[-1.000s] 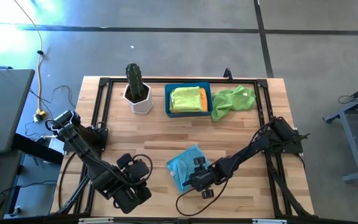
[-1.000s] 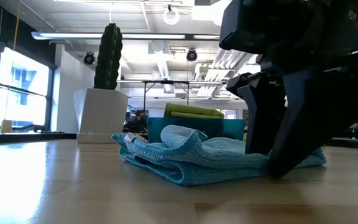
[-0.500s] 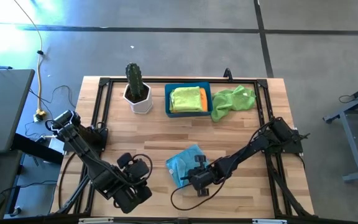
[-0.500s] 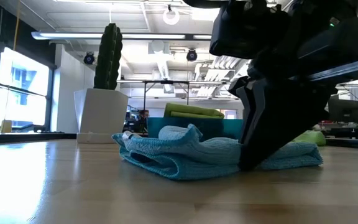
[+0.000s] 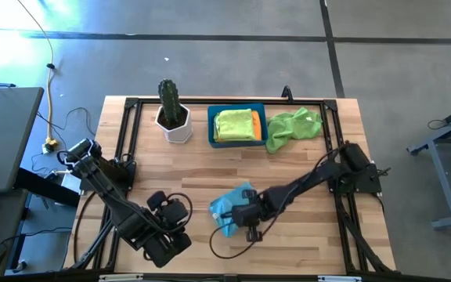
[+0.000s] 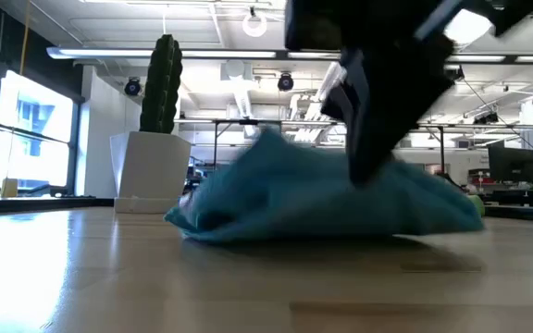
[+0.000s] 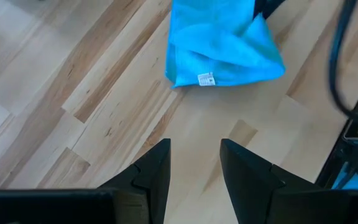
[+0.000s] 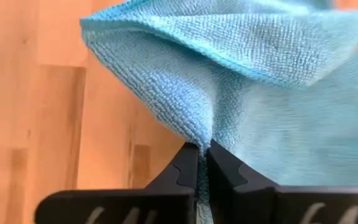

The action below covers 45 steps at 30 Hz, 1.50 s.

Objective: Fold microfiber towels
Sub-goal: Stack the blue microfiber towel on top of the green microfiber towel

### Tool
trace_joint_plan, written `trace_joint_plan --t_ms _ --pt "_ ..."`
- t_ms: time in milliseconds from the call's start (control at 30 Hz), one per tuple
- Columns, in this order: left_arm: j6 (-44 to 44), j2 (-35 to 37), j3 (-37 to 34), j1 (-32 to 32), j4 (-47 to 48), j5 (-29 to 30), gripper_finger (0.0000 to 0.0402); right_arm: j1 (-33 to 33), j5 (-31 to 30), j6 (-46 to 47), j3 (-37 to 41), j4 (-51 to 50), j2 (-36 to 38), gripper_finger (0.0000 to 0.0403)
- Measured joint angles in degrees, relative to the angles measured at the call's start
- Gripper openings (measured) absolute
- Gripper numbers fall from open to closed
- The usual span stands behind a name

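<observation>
A light blue microfiber towel (image 5: 227, 205) lies crumpled at the table's near middle, with my right gripper (image 8: 202, 148) shut on it at its near right side (image 5: 243, 213). In the low view part of it is drawn up into a peak (image 6: 276, 153). My left gripper (image 7: 194, 163) stands open near the table's front left (image 5: 174, 229), apart from the towel (image 7: 219, 46), with nothing between its fingers. A lime green towel (image 5: 294, 125) lies crumpled at the far right. Another lime green towel (image 5: 229, 125) and an orange one (image 5: 255, 125) lie in the blue bin. My right gripper pinches a bunched fold of the light blue towel (image 8: 197, 127) between its two fingers. The fingers slant down at it from the table's right. The gripped part stands raised, and the towel's lower edge (image 6: 248, 231) rests on the table.
The blue bin (image 5: 212, 125) stands at the far middle. A cactus in a white pot (image 5: 173, 113) stands left of it. A black frame rail (image 5: 124, 141) runs round the table's edges. Bare wood (image 5: 194, 168) lies between the bin and the blue towel.
My right gripper has shut on the light blue towel, then gone somewhat up. The gripped part of the towel has risen into a peak. Its lower edge has stayed on the table.
</observation>
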<state>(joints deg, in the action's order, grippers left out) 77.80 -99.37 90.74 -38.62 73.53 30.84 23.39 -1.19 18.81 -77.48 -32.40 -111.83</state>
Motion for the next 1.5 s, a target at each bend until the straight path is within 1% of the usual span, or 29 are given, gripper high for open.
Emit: trace_joint_plan --t_ms 167,367,400,433,467,533,567,600,633,733,767,867,900,1000,1133,1233,1333,1433,1500 --pt "0.0 0.0 0.0 1.5 0.0 -0.1 0.0129 -4.5 1.6 -5.0 -7.4 -13.2 0.5 0.0001" --pt "0.0 0.0 0.0 3.8 0.2 -0.2 0.0129 -10.6 1.7 -9.7 -18.7 -30.8 0.6 0.0000" --pt "0.0 0.0 0.0 4.2 0.2 -0.2 0.0129 -11.6 0.9 -10.3 -21.0 -33.1 0.7 0.0000" --pt "0.0 0.0 0.0 4.6 0.2 -0.2 0.0129 -12.6 -1.4 -11.0 -23.1 -35.4 0.7 0.0000" --pt "0.0 0.0 0.0 5.1 0.2 -0.2 0.0129 -13.4 -5.1 -11.3 -25.0 -37.6 0.7 0.0000" --pt "0.0 0.0 0.0 6.0 0.2 -0.2 0.0129 -15.0 -13.8 -11.4 -28.6 -41.0 0.7 0.0000" --pt "0.0 0.0 0.0 6.5 0.2 -0.2 0.0129 -15.8 -16.6 -11.9 -30.3 -42.4 0.7 0.0000" --pt "0.0 0.0 0.0 6.9 0.2 -0.2 0.0129 -16.7 -17.4 -13.1 -31.9 -43.9 0.7 0.0000" --pt "0.0 0.0 0.0 7.4 0.2 -0.2 0.0129 -17.6 -16.5 -14.6 -33.3 -45.2 0.7 0.0000" --pt "-0.2 0.0 0.0 8.7 0.2 -0.2 0.0129 -20.6 -9.8 -19.9 -36.8 -48.1 0.7 0.0000" --pt "-0.5 0.0 0.0 9.2 0.2 -0.2 0.0129 -21.5 -9.9 -20.5 -37.7 -48.6 0.7 0.0000" --pt "-1.5 0.0 0.0 10.4 0.2 -0.2 0.0129 -24.3 -15.1 -20.7 -39.6 -50.0 0.7 0.0000" --pt "-1.5 0.0 0.0 10.8 0.2 -0.2 0.0129 -25.3 -15.8 -21.6 -40.0 -50.5 0.7 0.0000" --pt "-2.0 0.0 0.0 11.9 0.5 -0.2 0.0129 -28.1 -16.2 -24.0 -41.5 -50.7 0.7 0.0000" --pt "-5.5 0.0 0.0 13.8 0.5 0.1 0.0129 -31.3 -15.8 -26.2 -43.0 -50.6 0.7 0.0000" --pt "-10.2 0.0 0.0 16.3 0.4 2.7 0.0129 -33.7 -14.8 -27.1 -44.2 -50.6 0.7 0.0000" --pt "-16.3 0.0 0.0 19.7 0.2 6.0 0.0129 -35.4 -10.1 -28.3 -45.2 -50.7 0.8 0.0000" --pt "-25.5 0.3 0.0 23.5 0.0 7.9 0.0129 -36.7 -5.4 -29.6 -46.2 -51.8 0.8 0.0000" --pt "-32.5 1.0 0.0 26.2 -0.3 8.9 0.0129 -37.5 -3.8 -29.5 -46.4 -52.3 0.8 0.0000"
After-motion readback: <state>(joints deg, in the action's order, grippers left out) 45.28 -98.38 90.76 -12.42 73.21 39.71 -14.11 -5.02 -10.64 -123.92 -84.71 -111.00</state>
